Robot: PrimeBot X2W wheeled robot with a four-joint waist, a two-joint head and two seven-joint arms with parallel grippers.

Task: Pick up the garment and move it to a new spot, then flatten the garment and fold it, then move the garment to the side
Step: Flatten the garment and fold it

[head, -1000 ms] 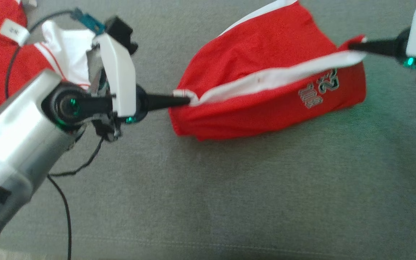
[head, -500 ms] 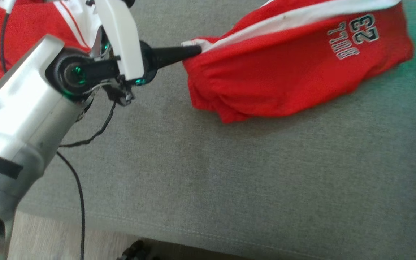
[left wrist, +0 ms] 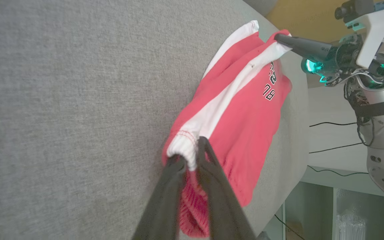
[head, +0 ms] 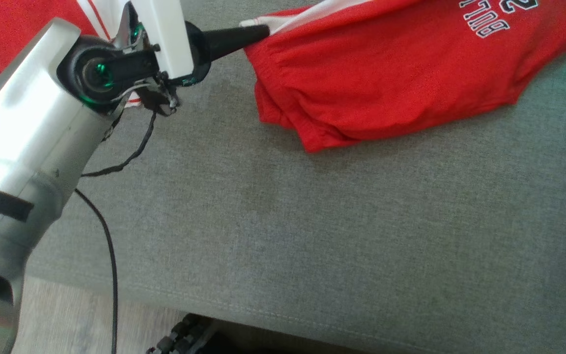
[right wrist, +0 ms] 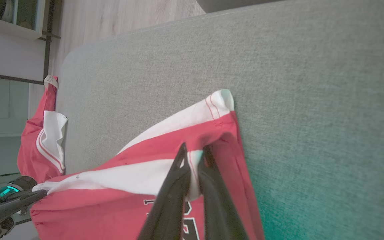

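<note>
At the far left of the head view a second red-and-white cloth [head: 13, 34] is lying bunched, partly behind the robot's arm. The silver left forearm [head: 22, 147] is rising from the lower left edge and slanting up and to the right. A black cable [head: 110, 255] is hanging loose below it, over the grey cushion [head: 312, 221] and the wooden floor [head: 67, 314]. At the wrist the arm is bending so that the left gripper [head: 265, 31] is pointing almost level to the right, with a white bracket [head: 165, 29] standing up on top. Its two dark fingers [left wrist: 165, 196] are pressing together on the white-banded corner of the garment [head: 391, 83], and in the left wrist view the cloth is bunching between the tips. The garment, red with a white stripe and printed letters and a number, is stretching rightward from that corner across the upper right of the head view. Its lower folds are sagging onto the cushion. At its far corner the right gripper [right wrist: 195, 150] is reaching in from the right, likewise clamping the white hem tight. In the left wrist view that arm is standing beyond the cushion's edge, its wrist bending toward the cloth.
</note>
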